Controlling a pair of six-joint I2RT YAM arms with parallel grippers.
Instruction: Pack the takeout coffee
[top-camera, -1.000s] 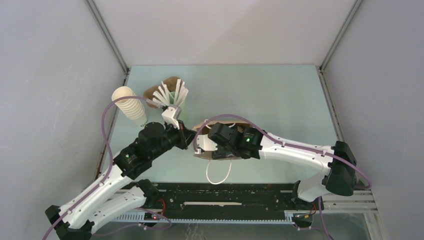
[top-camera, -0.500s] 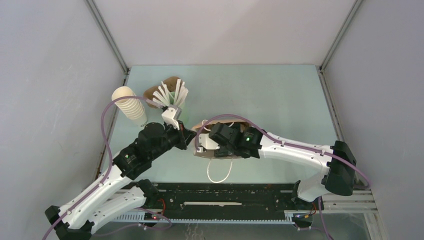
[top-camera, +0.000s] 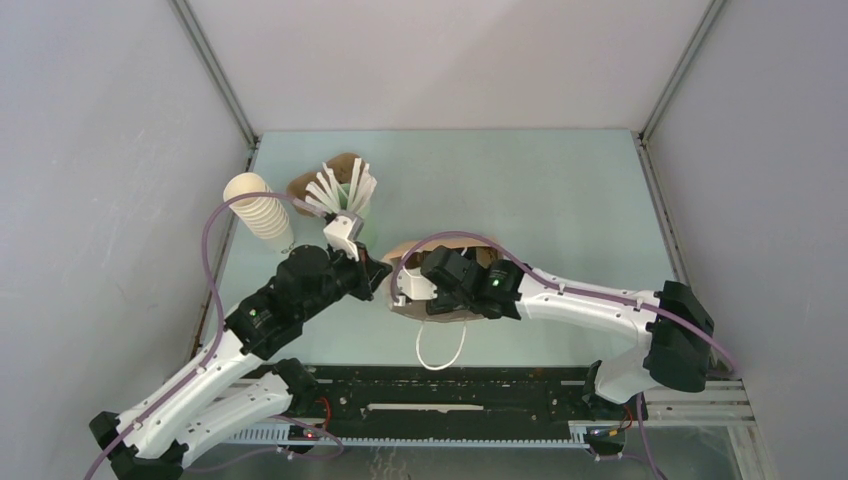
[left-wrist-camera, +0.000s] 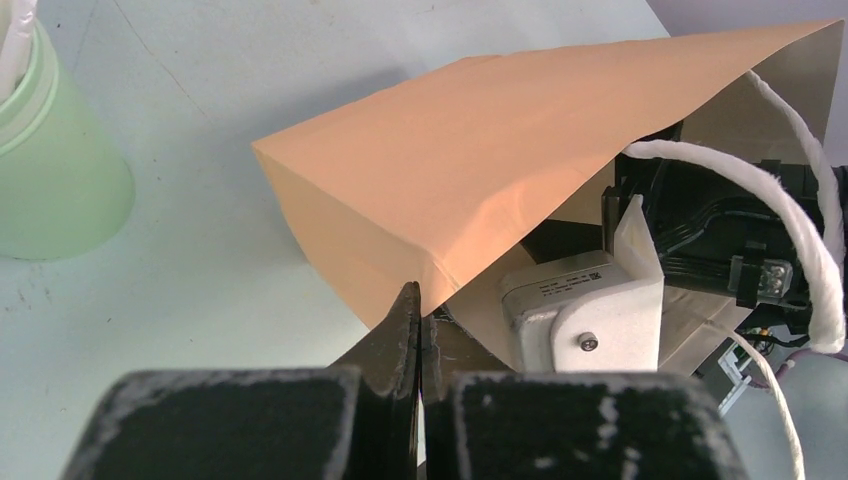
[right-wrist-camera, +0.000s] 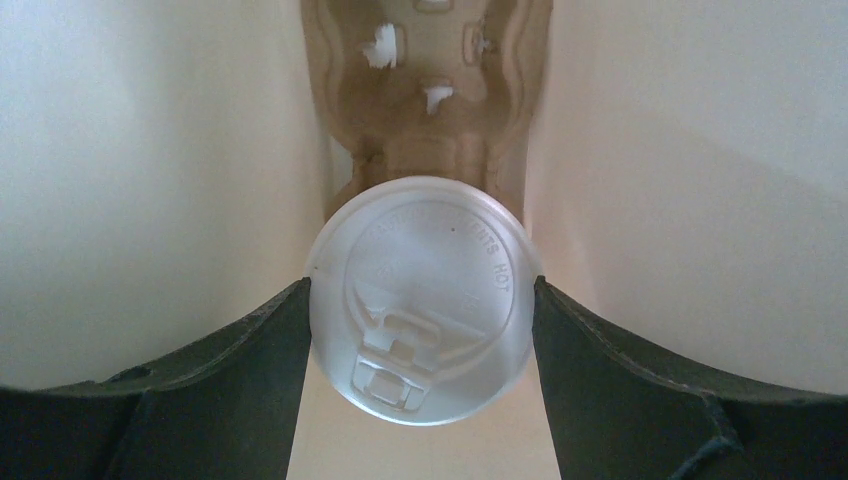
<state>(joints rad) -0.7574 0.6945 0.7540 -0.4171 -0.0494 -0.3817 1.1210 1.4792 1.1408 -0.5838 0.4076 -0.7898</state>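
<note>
The pale green table (top-camera: 560, 190) holds a brown paper bag (left-wrist-camera: 480, 170) standing upright. The left gripper (left-wrist-camera: 418, 335) pinches the bag's mouth edge. Inside the bag, the right gripper (right-wrist-camera: 420, 290) clamps the lidded takeout coffee (right-wrist-camera: 420, 310) above the cardboard carrier (right-wrist-camera: 430, 100) at the bag's bottom. A slipped pinch could collapse the mouth, and an off-centre push could snag the carrier.

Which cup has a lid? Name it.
The cup in the right gripper, inside the bag: a white lid covers it. The stacked cups are open; the green cup holds sticks.
</note>
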